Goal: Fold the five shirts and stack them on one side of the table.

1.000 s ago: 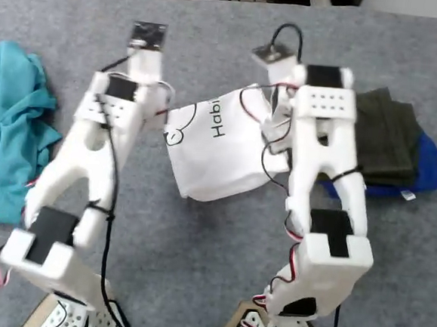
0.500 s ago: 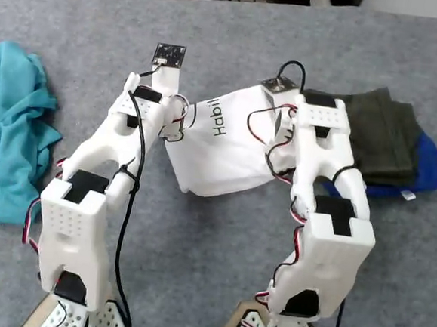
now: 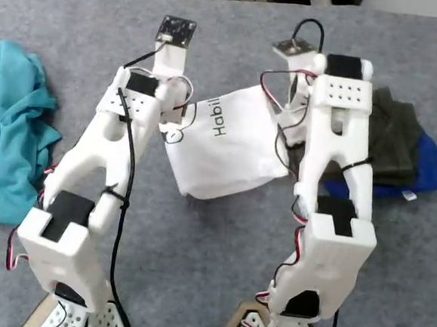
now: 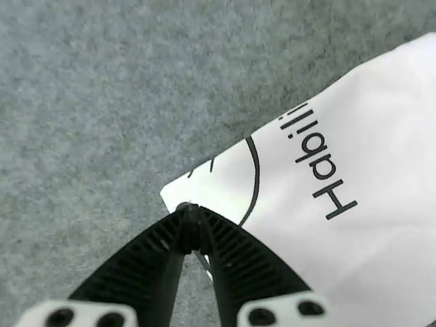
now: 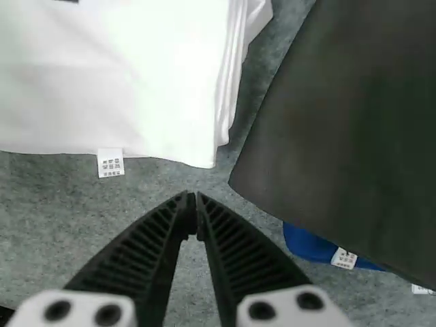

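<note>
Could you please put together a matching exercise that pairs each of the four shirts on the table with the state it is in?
Things:
1. white shirt
2. dark shirt
3. blue shirt
4. teal shirt

States:
A. crumpled in a heap, not folded
B. folded, lying on top of another shirt
C. underneath another shirt, mostly covered
D. lying flat by itself, print facing up

Pairs: 1-D, 2-B, 3-C, 4-A
</note>
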{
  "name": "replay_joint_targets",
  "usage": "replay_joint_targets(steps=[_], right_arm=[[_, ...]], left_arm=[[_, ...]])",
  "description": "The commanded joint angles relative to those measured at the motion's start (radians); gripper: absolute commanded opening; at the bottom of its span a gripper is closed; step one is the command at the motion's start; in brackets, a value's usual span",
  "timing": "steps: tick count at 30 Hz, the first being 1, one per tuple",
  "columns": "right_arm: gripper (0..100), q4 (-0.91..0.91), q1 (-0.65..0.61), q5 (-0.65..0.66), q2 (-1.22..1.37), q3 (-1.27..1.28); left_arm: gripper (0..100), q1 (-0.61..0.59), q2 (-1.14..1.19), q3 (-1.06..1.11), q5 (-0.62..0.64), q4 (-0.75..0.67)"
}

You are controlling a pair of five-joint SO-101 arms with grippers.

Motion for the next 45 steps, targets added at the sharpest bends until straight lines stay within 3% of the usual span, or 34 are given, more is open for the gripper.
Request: replay_joint_targets(steps=[1,4,8,17,21,36,40,45], right_arm=[[1.5,0.012,-0.021,-0.008,-0.077,-0.048],[1.5,-0.038,-0.064,-0.031,-0.079,0.027],[1.5,-0.267,-0.081,-0.106,-0.079,0.231],[1.5,-0.683,-0.072,-0.107,-0.081,0.687],[1.5,-0.631,-0.068,-0.107,-0.088,0.647],[1.5,-0.005,-0.072,-0.107,-0.088,-0.03],[1.5,0.014,-0.043,-0.109,-0.143,0.015],[1.5,0.008,-0.037,-0.114,-0.325,0.294]], left_arm=[[3,-0.028,-0.021,0.016,-0.012,-0.025],[3,-0.036,0.044,0.067,-0.012,-0.103],[3,-0.042,0.147,0.079,-0.005,-0.195],[3,-0.05,0.233,0.077,-0.006,-0.199],[3,-0.053,0.233,0.077,-0.011,-0.198],[3,-0.105,-0.057,0.099,-0.012,-0.123],[3,-0.116,-0.138,0.156,-0.014,-0.037],[3,-0.12,-0.224,0.306,-0.014,-0.037]])
